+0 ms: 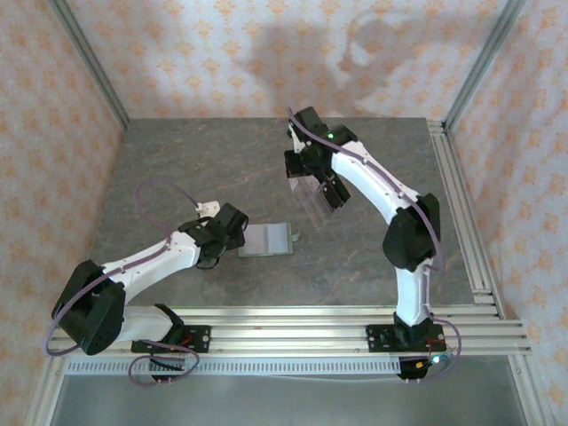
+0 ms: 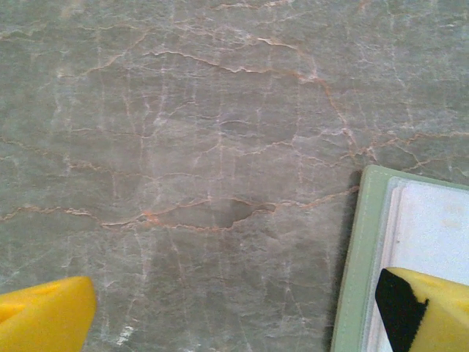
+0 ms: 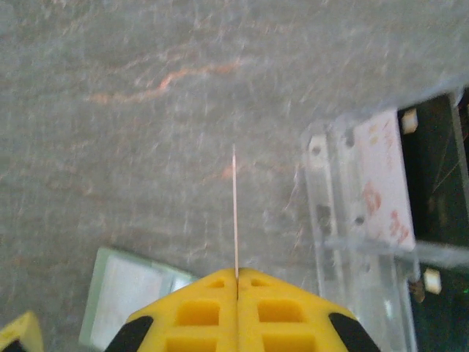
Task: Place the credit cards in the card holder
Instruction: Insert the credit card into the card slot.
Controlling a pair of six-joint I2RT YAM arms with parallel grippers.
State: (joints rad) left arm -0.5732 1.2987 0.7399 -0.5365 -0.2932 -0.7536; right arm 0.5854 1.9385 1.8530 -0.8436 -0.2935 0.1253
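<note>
The card holder point(image 1: 266, 240) lies open and flat on the table, sage green with a pale card face inside point(image 2: 440, 227). My left gripper point(image 1: 232, 232) sits low at its left edge and is open: one yellow fingertip point(image 2: 44, 323) is over bare table, the other point(image 2: 425, 308) over the holder's rim point(image 2: 363, 279). My right gripper point(image 1: 312, 177) hangs above the table, shut on a thin credit card point(image 3: 235, 213) seen edge-on, sticking straight out from the fingertips. In the right wrist view the card holder point(image 3: 124, 293) lies lower left.
A clear plastic tray point(image 3: 344, 220) stands right of the held card, with another card point(image 3: 385, 176) in it; from above, the tray point(image 1: 321, 202) is beside the right gripper. Aluminium rails point(image 1: 461, 222) edge the table's right and near sides.
</note>
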